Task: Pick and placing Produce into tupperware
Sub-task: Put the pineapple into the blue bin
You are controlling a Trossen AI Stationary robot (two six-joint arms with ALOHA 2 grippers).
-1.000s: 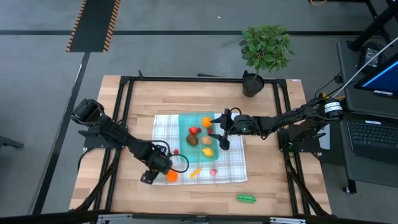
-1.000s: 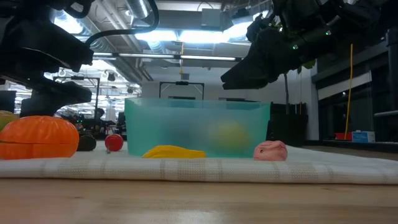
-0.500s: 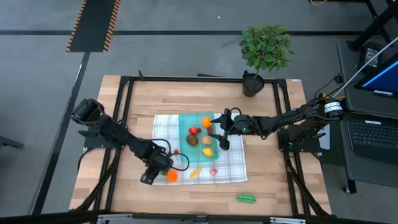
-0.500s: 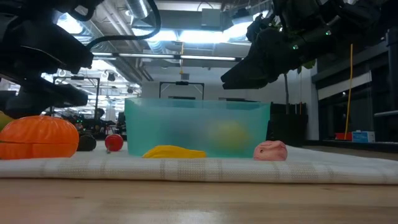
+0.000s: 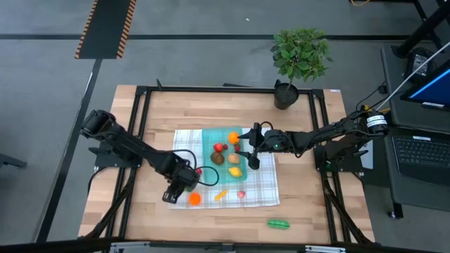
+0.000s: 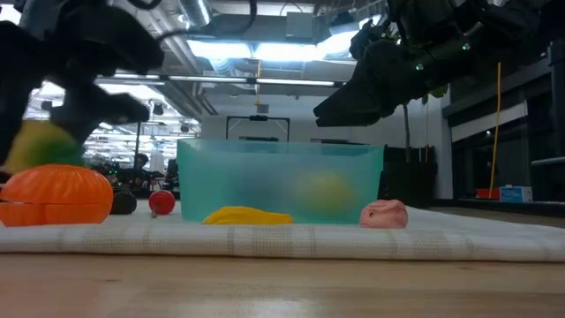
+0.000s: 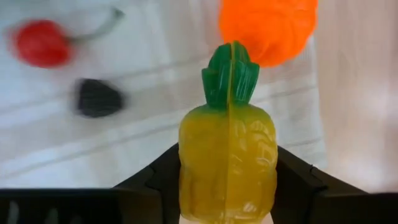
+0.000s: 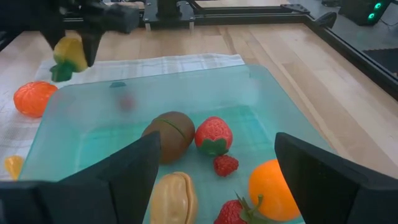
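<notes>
The teal tupperware (image 5: pixel 235 150) stands on the checked cloth (image 5: pixel 264 186) and holds several produce pieces, among them a brown kiwi (image 8: pixel 169 135), a strawberry (image 8: pixel 213 138) and an orange (image 8: pixel 273 186). My left gripper (image 5: pixel 179 185) hangs over the cloth's near left corner, shut on a yellow toy pineapple (image 7: pixel 227 162). Just below it an orange fruit (image 5: pixel 194 199) lies on the cloth. A cherry (image 5: pixel 199 171), a yellow piece (image 5: pixel 221 195) and a pink piece (image 5: pixel 241 194) also lie there. My right gripper (image 5: pixel 251 151) hovers open over the tupperware. My left gripper pinches the pineapple's yellow body by its two sides (image 7: pixel 186 168) between its two fingers (image 7: pixel 292 177). The fingers come from above, pointing steeply down. The pineapple hangs clear of the cloth, its green crown (image 7: pixel 230 74) pointing downward beyond the fingertips.
A green pea pod (image 5: pixel 278 224) lies on the bare wood near the front edge. A potted plant (image 5: pixel 299 60) stands at the far right. A small dark piece (image 7: pixel 98 98) lies on the cloth by the cherry. Black frame rails (image 5: pixel 140 126) border the table.
My left gripper has risen from the cloth with the pineapple and shifted a little toward the tupperware. The pineapple, which lay low beside the orange fruit, is now lifted clear above it. The orange fruit has stayed in place.
</notes>
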